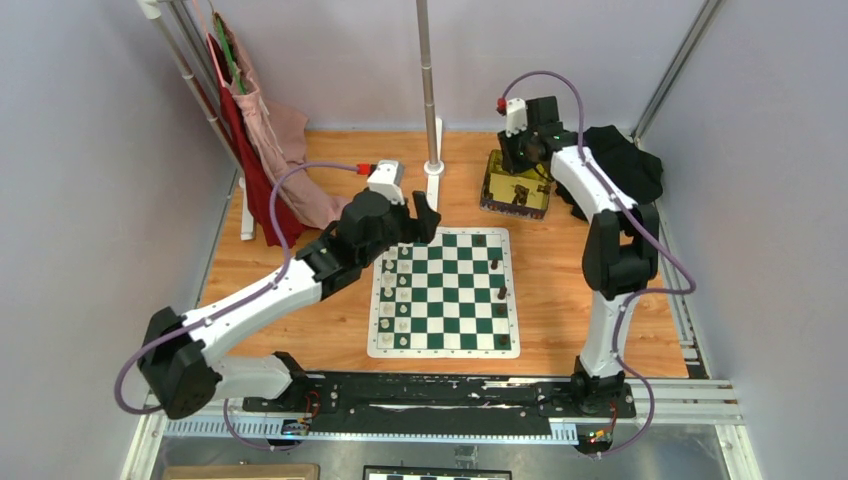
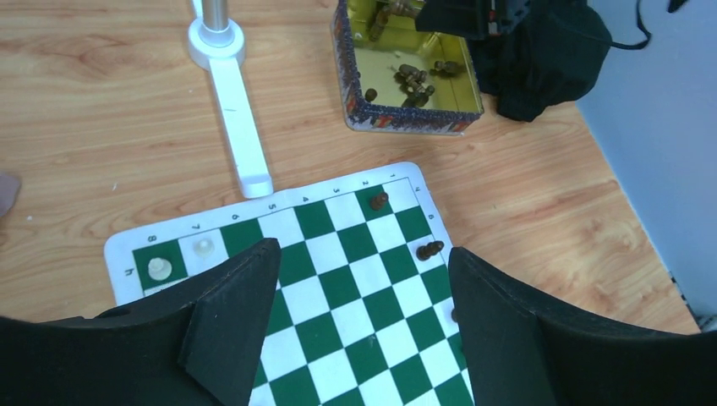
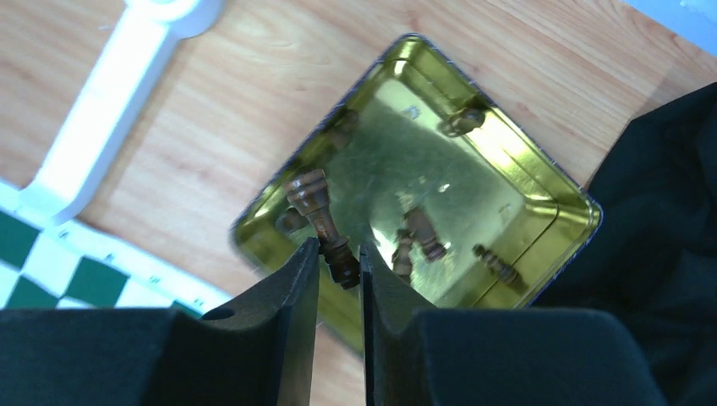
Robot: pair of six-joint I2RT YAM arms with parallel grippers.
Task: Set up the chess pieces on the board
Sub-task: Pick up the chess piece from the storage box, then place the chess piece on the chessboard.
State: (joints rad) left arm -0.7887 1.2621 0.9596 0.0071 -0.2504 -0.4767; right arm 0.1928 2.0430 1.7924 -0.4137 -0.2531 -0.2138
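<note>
The flat green-and-white chessboard (image 2: 338, 338) lies beneath the left gripper (image 2: 362, 254), whose fingers are spread and empty. The shiny gold rectangular tin (image 3: 473, 194) sits under the right gripper (image 3: 338, 254), whose fingers pinch one dark brown chess piece (image 3: 317, 207). This looks like the pick-up step; next, carry the piece to a free square.

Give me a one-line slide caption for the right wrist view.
Right gripper pinches one dark brown chess piece over the open gold tin, more pieces lying loose inside.
</note>
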